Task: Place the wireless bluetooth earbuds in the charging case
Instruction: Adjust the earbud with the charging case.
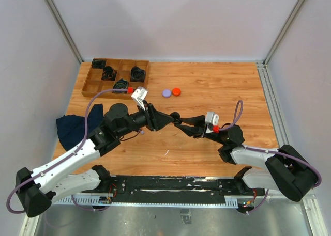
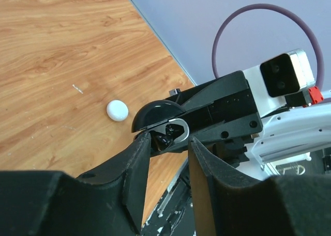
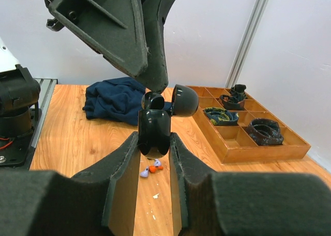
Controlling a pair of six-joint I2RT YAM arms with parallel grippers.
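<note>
Mid-frame, the right gripper (image 3: 154, 139) clamps its fingers on the glossy black charging case (image 3: 155, 130), lid open, while the left gripper (image 2: 168, 141) fingers stand apart, empty, by a small dark earbud (image 3: 153, 100) at its mouth, apparently unseated; an orange bud (image 3: 155, 168) and a purple bud (image 3: 145, 172) lie loose on the wooden surface (image 3: 77, 132).

The wooden table (image 1: 217, 86) carries a purple disc (image 1: 166, 93) and an orange disc (image 1: 176, 91) just beyond the meeting fingers (image 1: 163, 121). A white bud (image 2: 117, 110) lies near them, and a divided tray (image 1: 88, 86) and blue cloth (image 1: 72, 127) sit off to their left.
</note>
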